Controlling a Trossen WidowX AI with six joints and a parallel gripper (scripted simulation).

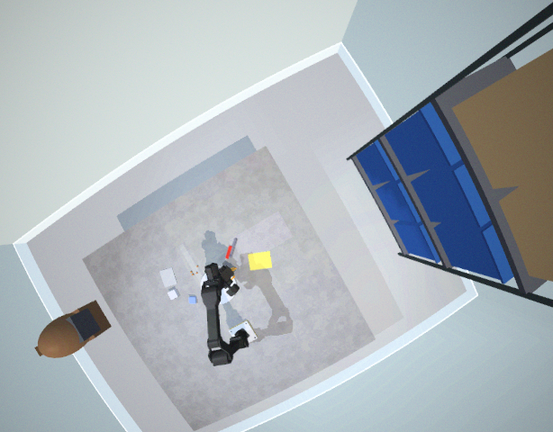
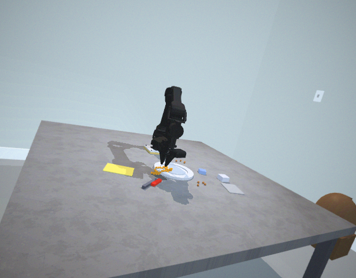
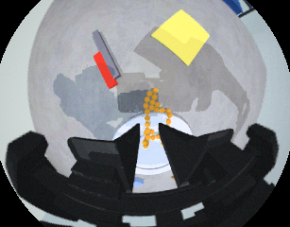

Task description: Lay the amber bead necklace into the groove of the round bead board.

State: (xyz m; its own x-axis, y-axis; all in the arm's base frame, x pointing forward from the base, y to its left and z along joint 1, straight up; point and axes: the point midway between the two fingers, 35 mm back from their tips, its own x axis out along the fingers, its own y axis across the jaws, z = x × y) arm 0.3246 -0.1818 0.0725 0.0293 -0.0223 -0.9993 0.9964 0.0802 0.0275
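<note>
Flanking the board (image 1: 224,299) (image 2: 189,175) (image 3: 152,170), yellow sheet (image 1: 259,260) (image 2: 118,169) (image 3: 181,37), red bar (image 1: 229,252) (image 2: 156,182) (image 3: 105,70), blue block (image 1: 192,300) (image 2: 202,171) (image 3: 138,182)

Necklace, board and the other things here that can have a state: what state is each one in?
Amber bead necklace: bunched, partly over the board's rim, not laid around the groove.
Round bead board: lying flat, partly covered.
End effector: partly open, gripping nothing.
Brown beads: loose, scattered.
Yellow sheet: flat.

high overhead top view, low exterior facing arm, close wrist downview
</note>
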